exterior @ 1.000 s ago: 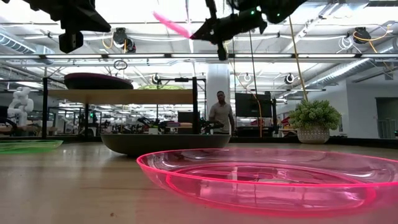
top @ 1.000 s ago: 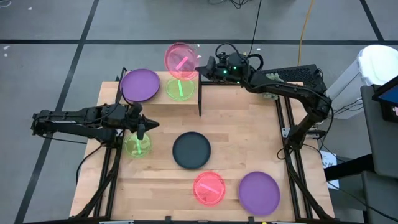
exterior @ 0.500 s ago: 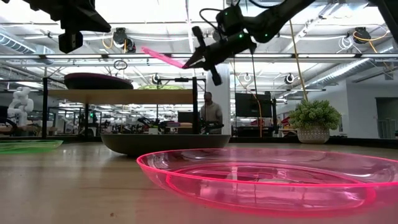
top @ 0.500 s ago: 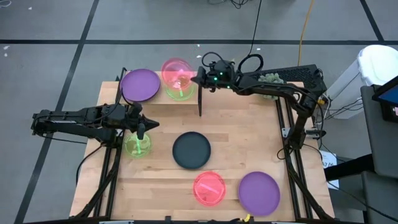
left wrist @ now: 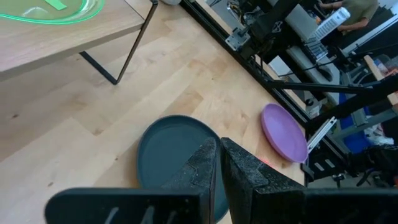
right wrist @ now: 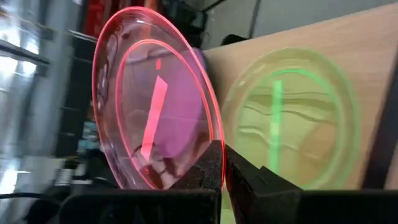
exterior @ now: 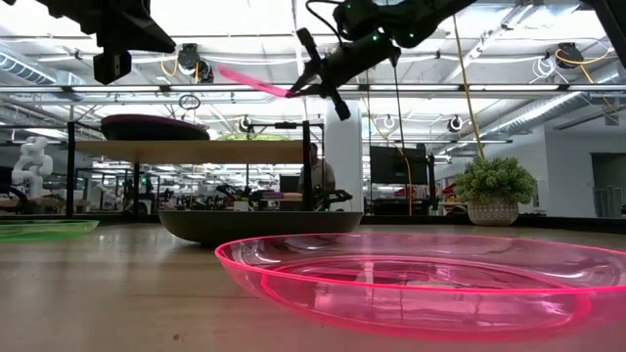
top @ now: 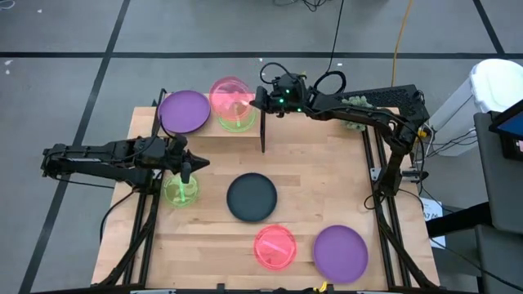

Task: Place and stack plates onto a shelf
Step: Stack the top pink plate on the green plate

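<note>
so, right gripper (top: 258,100): clamped on the rim of a translucent pink plate (top: 231,95), holding it in the air above the shelf.
held pink plate: from the low camera it hangs tilted, well above the shelf board; from overhead it overlaps the green plate (top: 238,119) lying on the shelf; the right wrist camera shows its edge pinched between the dark fingers (right wrist: 208,168), with the green plate beyond it.
left gripper (top: 186,175): fingers pressed nearly together and nothing visibly between them, poised over a second green plate (top: 181,190) near the table's left edge.
shelf (top: 253,131): light-wood board with thin black end panels, at the far side of the table (top: 327,188); a purple plate (top: 184,111) sits on its left half, the green plate on its right half.
dark teal-black plate (top: 251,197): flat on the table around the middle, in front of the shelf.
second pink plate (top: 274,247): flat on the table near the front edge, filling the foreground of the low camera.
second purple plate (top: 340,253): just right of that pink plate, near the front right corner.
far side of the table: a potted plant (exterior: 493,191) stands on the right.
</note>
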Controlling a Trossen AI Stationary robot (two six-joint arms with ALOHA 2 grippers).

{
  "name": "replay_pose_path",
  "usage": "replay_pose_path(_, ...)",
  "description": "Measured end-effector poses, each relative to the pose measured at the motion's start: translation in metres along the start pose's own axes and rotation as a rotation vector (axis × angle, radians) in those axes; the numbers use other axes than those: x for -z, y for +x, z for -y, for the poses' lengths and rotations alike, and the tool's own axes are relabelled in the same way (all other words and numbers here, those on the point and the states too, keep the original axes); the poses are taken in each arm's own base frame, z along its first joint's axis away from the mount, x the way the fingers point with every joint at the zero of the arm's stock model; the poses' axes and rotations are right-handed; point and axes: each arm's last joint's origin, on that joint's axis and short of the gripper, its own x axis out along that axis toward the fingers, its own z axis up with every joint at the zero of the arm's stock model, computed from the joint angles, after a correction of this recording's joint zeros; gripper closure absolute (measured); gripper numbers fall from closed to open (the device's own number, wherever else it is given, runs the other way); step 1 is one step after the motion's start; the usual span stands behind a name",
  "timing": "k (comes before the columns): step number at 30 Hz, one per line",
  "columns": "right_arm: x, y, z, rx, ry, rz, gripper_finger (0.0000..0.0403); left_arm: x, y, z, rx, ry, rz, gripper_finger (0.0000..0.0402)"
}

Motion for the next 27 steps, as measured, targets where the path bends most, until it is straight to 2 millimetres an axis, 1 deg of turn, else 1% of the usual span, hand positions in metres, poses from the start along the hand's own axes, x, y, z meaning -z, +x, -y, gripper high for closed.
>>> replay_pose_path(4, -0.003, 0.001, 0.003, 0.036, -0.012, -0.008, 0.0403, 0.001, 0.004, 0.000, -0.013, 0.010, -0.010, 0.0373)
replay_pose_path(10, -0.001, 0.006, 0.014, 0.108, -0.023, -0.014, 0.0403, 0.001, 0.013, 0.002, -0.020, 0.020, -0.021, 0.0373)
replay_pose_path(18, -0.006, 0.005, 0.015, 0.142, -0.054, 0.067, 0.0403, -0.001, 0.025, 0.008, 0.010, 0.032, -0.010, 0.0373)
replay_pose_path(23, -0.006, 0.005, 0.015, 0.153, -0.063, 0.085, 0.0403, 0.002, 0.032, 0.010, 0.009, 0.039, -0.029, 0.0373)
replay_pose_path(27, -0.002, 0.006, 0.013, 0.148, -0.072, 0.077, 0.0403, 0.003, 0.035, 0.012, 0.009, 0.042, -0.039, 0.0373)
